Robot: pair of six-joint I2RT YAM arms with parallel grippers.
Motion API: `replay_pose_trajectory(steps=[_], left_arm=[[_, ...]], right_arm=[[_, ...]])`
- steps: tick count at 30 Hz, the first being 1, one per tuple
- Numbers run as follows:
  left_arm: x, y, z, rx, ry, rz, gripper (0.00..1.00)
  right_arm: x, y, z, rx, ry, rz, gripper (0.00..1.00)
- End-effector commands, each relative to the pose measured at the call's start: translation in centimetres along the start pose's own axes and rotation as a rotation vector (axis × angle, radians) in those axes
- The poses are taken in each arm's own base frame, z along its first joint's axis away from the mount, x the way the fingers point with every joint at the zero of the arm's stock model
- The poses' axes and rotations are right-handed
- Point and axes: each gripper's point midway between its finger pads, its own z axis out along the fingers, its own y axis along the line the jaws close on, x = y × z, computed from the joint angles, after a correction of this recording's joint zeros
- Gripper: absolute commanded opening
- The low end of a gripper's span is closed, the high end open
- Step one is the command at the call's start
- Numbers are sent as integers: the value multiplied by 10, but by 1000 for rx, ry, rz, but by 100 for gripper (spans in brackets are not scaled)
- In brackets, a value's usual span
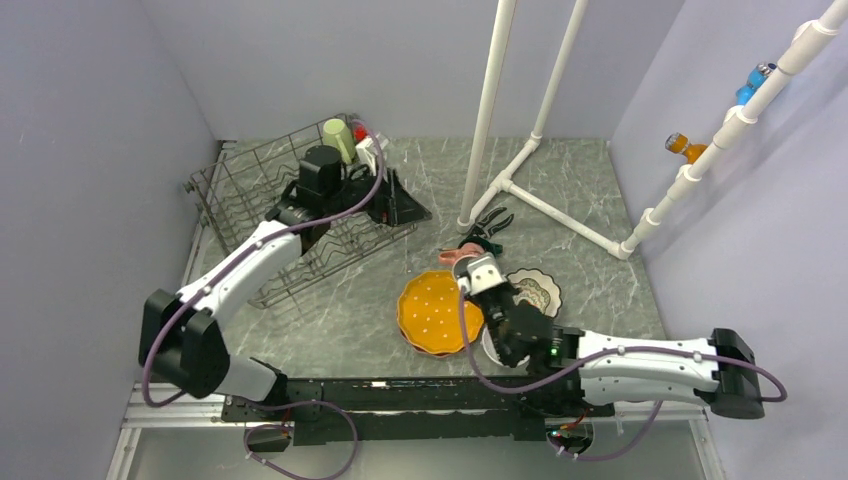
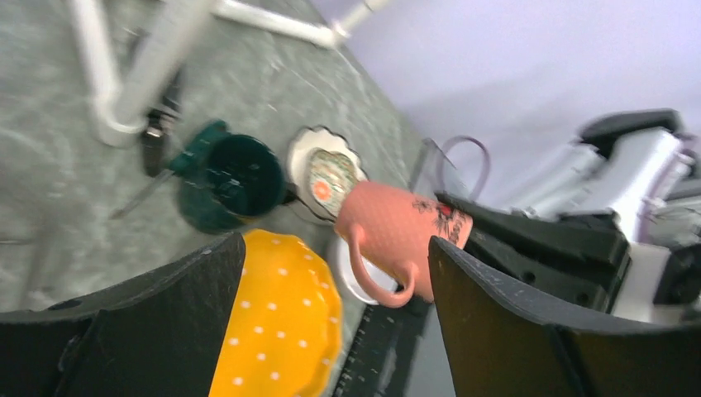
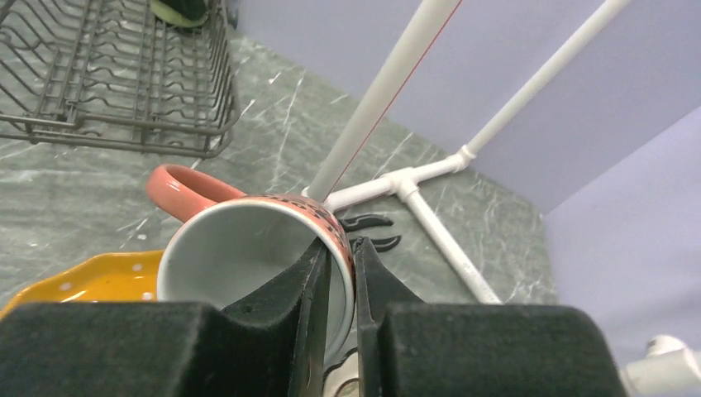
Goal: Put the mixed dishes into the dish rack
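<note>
The small pink mug (image 3: 240, 248) is gripped at its rim by the right end effector (image 3: 339, 248), with one finger (image 3: 289, 298) set inside the cup and the other pressed against its outer wall. The mug is tipped on its side, and its handle is turned toward the dish rack (image 1: 250, 190). It is seen over the middle of the table (image 1: 560, 190), beside the stacked orange white-dotted scalloped plates (image 1: 437, 312) and close to the plain white bowl (image 2: 351, 277). It is clear of the table. The patterned scalloped bowl (image 1: 535, 291) is placed just right of the plates, and the dark teal mug (image 2: 236, 178) is found behind them, next to the black-handled pliers (image 1: 492, 220) at the foot of the white pipe frame (image 1: 487, 110). The rack is set at the far left of the table, and a pale green mug (image 1: 338, 140) is lodged at its far corner. The left end effector (image 1: 398, 203) is poised at the rack's right edge, its fingers spread wide with nothing gripped between them.
</note>
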Motion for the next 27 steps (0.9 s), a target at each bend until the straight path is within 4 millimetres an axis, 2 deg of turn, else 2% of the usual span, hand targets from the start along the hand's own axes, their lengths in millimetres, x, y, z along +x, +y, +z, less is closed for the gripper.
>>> replay_pose_trajectory(steps=[1,7,10,14,23,27], left_arm=[[2,-60,6,335,107,-92,86],[27,-80,20,407,202,-124,85],[39,-84,27,414,261,-155,82],[51,-87,32,436,312,-217,80],[56,-98,33,532,339,-317,73],[56,-99,33,537,343,-322,60]], right_arm=[[-36,-33,-3,-5,-177,3,0],[-47,-70,6,58,-219,26,0],[-56,-76,5,57,-247,33,0],[-62,-70,5,17,-287,11,0],[-81,-55,4,-46,-410,-39,0],[-87,-42,4,-95,-460,-112,0]])
